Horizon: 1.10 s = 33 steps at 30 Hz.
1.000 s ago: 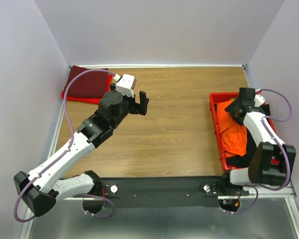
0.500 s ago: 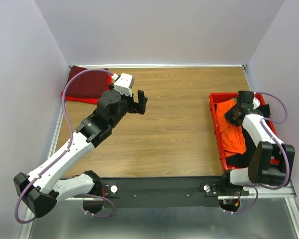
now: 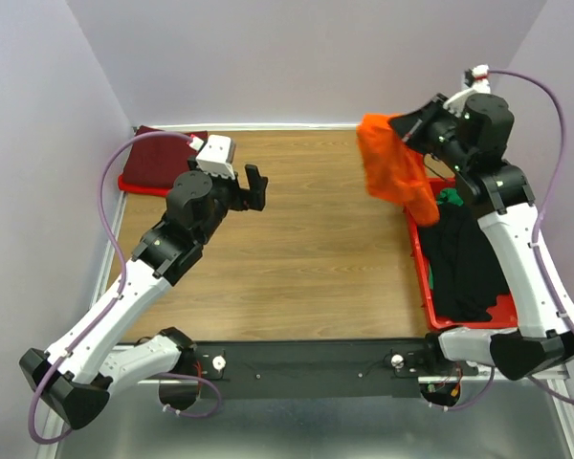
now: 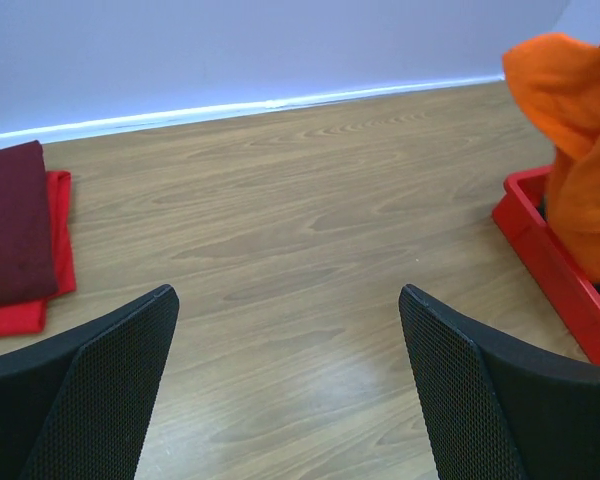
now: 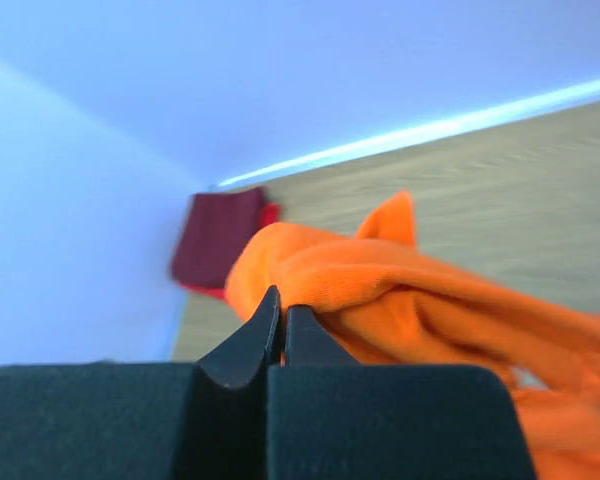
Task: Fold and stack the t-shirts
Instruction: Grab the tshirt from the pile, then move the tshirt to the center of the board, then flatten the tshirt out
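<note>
A bright orange t-shirt [image 3: 392, 167] hangs in the air above the tray's far left corner, pinched at its top by my right gripper [image 3: 402, 125], which is shut on it [image 5: 283, 305]. The orange t-shirt [image 5: 420, 290] drapes away from the closed tips. A black t-shirt [image 3: 469, 263] and a bit of green t-shirt [image 3: 450, 198] lie in the red tray [image 3: 420, 263]. A folded dark maroon t-shirt [image 3: 163, 158] rests on a folded red t-shirt [image 3: 132, 184] at the far left corner. My left gripper [image 3: 255, 187] hovers open over bare table [image 4: 290, 340], nothing between its fingers.
The red plastic tray [image 4: 545, 255] sits along the table's right side. Lilac walls close in the table at the back and both sides. Purple cables loop off both arms. A black rail with the arm bases runs along the near edge.
My right gripper closed on the orange t-shirt in the tray and lifted it up and toward the back left. My left arm drifted slightly left, still open.
</note>
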Each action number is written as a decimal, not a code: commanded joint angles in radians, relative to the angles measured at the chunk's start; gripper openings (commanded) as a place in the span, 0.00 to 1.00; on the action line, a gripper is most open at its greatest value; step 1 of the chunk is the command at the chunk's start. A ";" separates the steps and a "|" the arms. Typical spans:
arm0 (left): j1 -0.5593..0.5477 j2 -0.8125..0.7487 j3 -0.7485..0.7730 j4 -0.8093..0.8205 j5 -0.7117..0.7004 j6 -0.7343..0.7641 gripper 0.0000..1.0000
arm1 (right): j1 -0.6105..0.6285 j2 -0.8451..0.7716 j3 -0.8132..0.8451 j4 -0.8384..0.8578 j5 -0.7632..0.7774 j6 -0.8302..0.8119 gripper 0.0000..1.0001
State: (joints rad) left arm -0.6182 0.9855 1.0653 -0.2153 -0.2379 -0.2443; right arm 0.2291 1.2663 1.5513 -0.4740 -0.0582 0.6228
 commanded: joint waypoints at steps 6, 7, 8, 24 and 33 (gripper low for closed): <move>0.075 -0.039 -0.027 0.039 -0.031 -0.029 0.98 | 0.343 0.146 0.217 -0.029 0.043 -0.061 0.01; 0.080 -0.039 -0.028 0.042 -0.028 -0.030 0.98 | 0.345 0.156 0.214 -0.031 0.044 -0.066 0.00; 0.083 -0.038 -0.031 0.044 -0.024 -0.032 0.98 | 0.345 0.160 0.201 -0.032 0.087 -0.070 0.00; 0.087 -0.010 -0.309 0.091 0.014 -0.439 0.95 | 0.279 0.091 -0.456 0.011 0.259 -0.087 0.67; 0.087 0.073 -0.458 0.177 -0.008 -0.536 0.78 | 0.516 0.237 -0.580 0.104 0.392 0.014 0.67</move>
State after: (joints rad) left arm -0.5339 1.0176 0.6437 -0.1078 -0.2283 -0.7052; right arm 0.7185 1.4391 0.9817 -0.4290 0.2214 0.5892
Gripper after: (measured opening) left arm 0.835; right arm 0.671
